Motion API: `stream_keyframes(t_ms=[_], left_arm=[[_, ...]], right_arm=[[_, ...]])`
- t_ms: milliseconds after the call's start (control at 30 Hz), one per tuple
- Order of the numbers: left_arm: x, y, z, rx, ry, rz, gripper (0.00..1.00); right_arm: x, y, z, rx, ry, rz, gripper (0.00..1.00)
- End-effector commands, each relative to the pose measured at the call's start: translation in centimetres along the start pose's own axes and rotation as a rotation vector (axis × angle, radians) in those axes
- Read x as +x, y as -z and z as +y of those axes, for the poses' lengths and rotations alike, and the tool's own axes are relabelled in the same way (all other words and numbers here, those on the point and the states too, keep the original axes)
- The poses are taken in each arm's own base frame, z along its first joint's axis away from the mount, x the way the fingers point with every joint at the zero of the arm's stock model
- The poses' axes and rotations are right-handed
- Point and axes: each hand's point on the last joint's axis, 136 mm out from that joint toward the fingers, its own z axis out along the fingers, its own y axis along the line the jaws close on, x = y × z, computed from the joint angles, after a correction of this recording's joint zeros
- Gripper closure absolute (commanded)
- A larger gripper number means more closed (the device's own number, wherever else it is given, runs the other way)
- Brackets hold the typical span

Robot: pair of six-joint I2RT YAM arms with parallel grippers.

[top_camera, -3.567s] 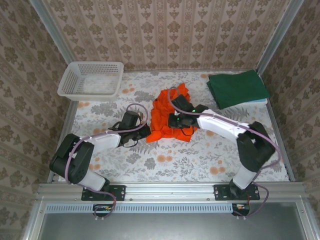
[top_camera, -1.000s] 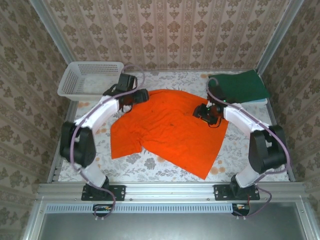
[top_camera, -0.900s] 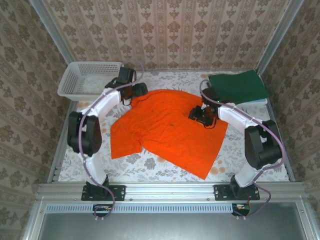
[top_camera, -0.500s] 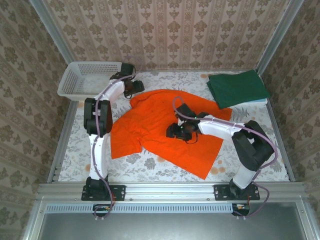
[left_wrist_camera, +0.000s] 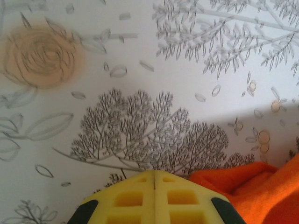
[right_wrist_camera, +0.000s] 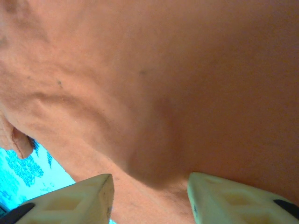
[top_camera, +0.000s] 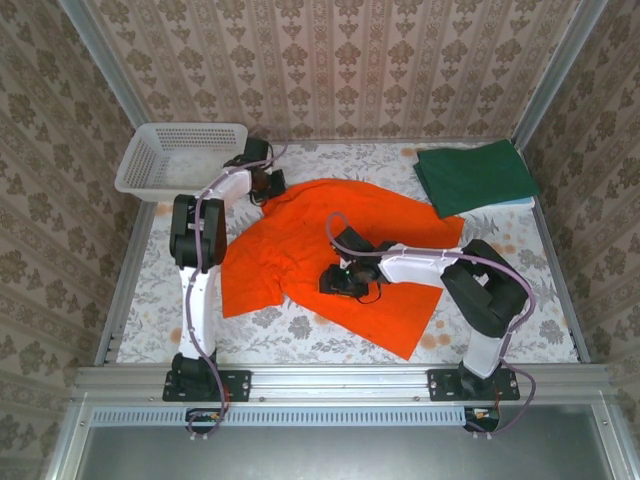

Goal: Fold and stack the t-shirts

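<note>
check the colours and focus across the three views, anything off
Right wrist view: the bright orange cloth t-shirt reads dull salmon and soft, and the floral tablecloth turns cyan, a colour cast. Left wrist view: sharp print, with a grey shadow across the lower right corner. Top external view: even light, true orange, no glare.

Lab test booth, wallpapered panels [top_camera: 330, 60], aluminium frame [top_camera: 340, 381]

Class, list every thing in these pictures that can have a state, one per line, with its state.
orange t-shirt: unfolded, spread flat on the table.
green t-shirt: folded, far right corner.
basket: upright, far left corner.
left hand: shut, holding nothing, beside the orange t-shirt's edge.
right hand: open, over the orange t-shirt.
</note>
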Motion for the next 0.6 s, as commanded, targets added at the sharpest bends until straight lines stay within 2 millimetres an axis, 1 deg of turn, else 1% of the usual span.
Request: stream_keyframes(t_ms=[0, 67, 133, 267, 300, 400, 467, 567], left_arm=[[-2.3, 4.9, -4.7, 0.175, -0.063, -0.13, 1.0], [-1.6, 6.2, -5.9, 0.224, -0.086, -0.15, 1.0], [-0.5, 7.1, -6.7, 0.246, -0.106, -0.169, 1.0], [1.5, 8.8, -6.7, 0.241, -0.147, -0.22, 1.0], [2.0, 9.3, -6.6, 0.229, -0.162, -0.235, 1.0], [4.3, 10.6, -6.4, 0.178, -0.231, -0.287, 1.0], [6.4, 10.9, -6.9, 0.158, -0.295, -0.292, 1.0], [10.6, 10.6, -8.4, 0.157, -0.377, -0.231, 1.0]], right_arm=[[3.6, -0.7, -3.8, 0.092, -0.048, 0.098, 0.56], [4.7, -0.6, -4.8, 0.103, -0.05, 0.115, 0.57], [5.7, -0.2, -6.0, 0.128, -0.044, 0.132, 0.57], [7.2, 1.2, -8.4, 0.188, -0.038, 0.151, 0.58], [7.3, 1.6, -8.8, 0.191, -0.043, 0.147, 0.58], [7.3, 2.8, -10.0, 0.178, -0.098, 0.124, 0.57], [7.0, 3.6, -10.5, 0.161, -0.134, 0.101, 0.55], [5.7, 5.1, -10.1, 0.109, -0.16, 0.038, 0.5]])
